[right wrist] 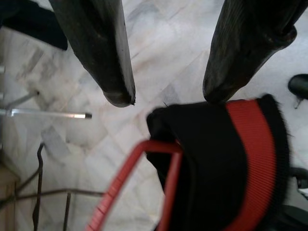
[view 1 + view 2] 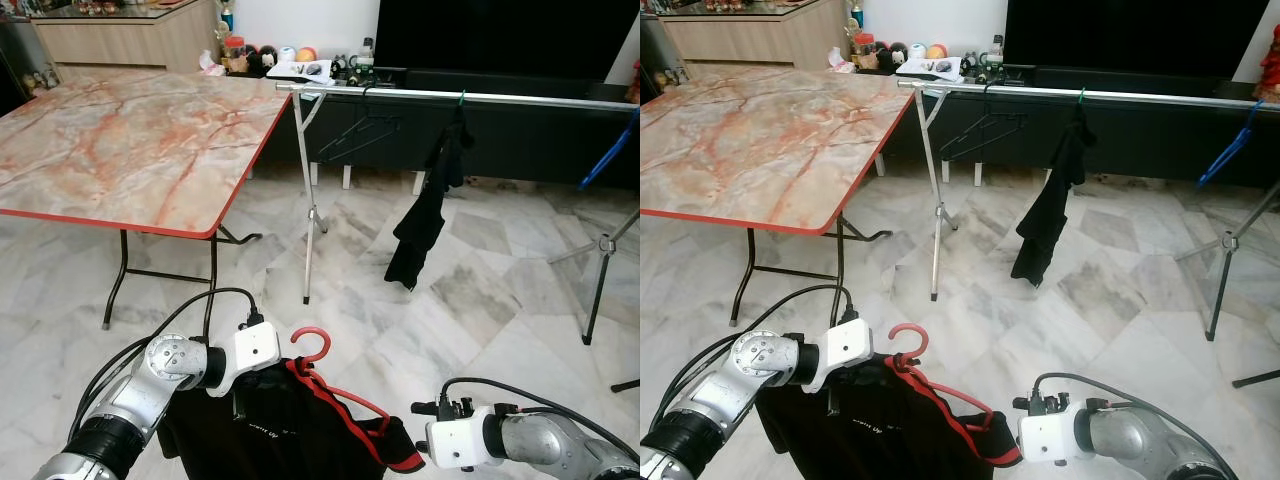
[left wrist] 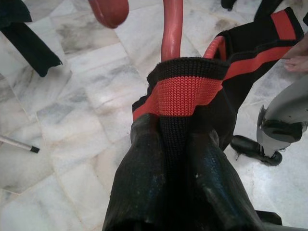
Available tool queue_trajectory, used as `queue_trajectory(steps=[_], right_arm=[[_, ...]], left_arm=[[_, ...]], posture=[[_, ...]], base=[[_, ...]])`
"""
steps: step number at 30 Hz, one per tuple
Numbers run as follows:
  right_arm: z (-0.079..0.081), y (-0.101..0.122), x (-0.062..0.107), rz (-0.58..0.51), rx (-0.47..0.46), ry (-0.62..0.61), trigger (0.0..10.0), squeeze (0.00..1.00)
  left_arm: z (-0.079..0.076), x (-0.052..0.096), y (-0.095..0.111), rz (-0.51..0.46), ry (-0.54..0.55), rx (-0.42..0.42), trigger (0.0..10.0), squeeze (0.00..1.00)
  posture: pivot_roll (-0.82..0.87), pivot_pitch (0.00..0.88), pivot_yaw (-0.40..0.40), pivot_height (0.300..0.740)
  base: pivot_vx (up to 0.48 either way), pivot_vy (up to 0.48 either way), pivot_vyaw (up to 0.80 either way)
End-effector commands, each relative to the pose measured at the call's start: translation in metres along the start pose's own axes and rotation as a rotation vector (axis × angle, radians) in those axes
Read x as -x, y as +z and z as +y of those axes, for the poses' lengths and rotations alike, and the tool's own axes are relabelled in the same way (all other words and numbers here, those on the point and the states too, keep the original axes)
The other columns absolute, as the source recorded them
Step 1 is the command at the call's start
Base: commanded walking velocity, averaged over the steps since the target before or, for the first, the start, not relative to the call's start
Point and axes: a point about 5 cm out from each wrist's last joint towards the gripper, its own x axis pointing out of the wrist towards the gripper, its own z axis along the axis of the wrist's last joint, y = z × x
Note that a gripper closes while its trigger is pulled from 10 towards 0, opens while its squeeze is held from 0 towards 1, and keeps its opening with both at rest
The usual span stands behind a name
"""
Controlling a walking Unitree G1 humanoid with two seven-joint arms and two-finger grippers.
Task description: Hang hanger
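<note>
Red hanger (image 2: 318, 352) sits low in front of the robot, draped in a black garment (image 2: 290, 430); the left gripper (image 3: 175, 159) is clamped on its collar below the hook, the right gripper (image 1: 166, 94) spread wide just beside the hanger's shoulder, rail (image 2: 470, 96) well ahead.

Rail (image 2: 520, 97): ahead of you, horizontal, on a folding leg (image 2: 310, 210). Occupied spots: an empty black hanger (image 2: 358, 135) near its left end; a hung black garment (image 2: 428, 205) at mid-rail. Open stretches: between those two, and to the right of the garment. Surface (image 2: 130, 140): marble-patterned, red-edged, flanking your left, its corner close to the rail's left end. Tripod leg (image 2: 598, 270) and blue hanger (image 2: 608, 160): crowd the right. Floor (image 2: 450, 320) between you and the rail: open marble.
</note>
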Motion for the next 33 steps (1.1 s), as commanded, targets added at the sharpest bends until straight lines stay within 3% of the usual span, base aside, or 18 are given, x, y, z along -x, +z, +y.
queue_trajectory(steps=[1,13,26,33], right_arm=[[0.003,-0.002,0.002,0.008,0.026,0.021,10.0,0.00],[0.009,0.010,-0.010,-0.046,0.188,0.072,10.0,0.00],[0.020,0.005,-0.016,0.018,0.281,0.105,10.0,0.00],[0.010,0.004,-0.017,0.033,0.298,-0.020,10.0,0.00]], left_arm=[[0.004,0.004,0.005,-0.014,0.016,-0.013,10.0,0.00],[0.005,0.003,0.007,-0.019,0.018,-0.015,10.0,0.00],[0.004,0.003,0.008,-0.019,0.018,-0.015,10.0,0.00],[0.006,0.003,0.008,-0.012,0.026,-0.022,10.0,0.00]], posture=[[0.07,0.080,0.042,0.740],[0.08,0.086,0.042,0.740],[0.08,0.083,0.040,0.740],[0.09,0.072,0.046,0.740]], base=[[0.000,0.000,0.00],[0.000,0.000,0.00],[0.000,0.000,0.00],[0.000,0.000,0.00]])
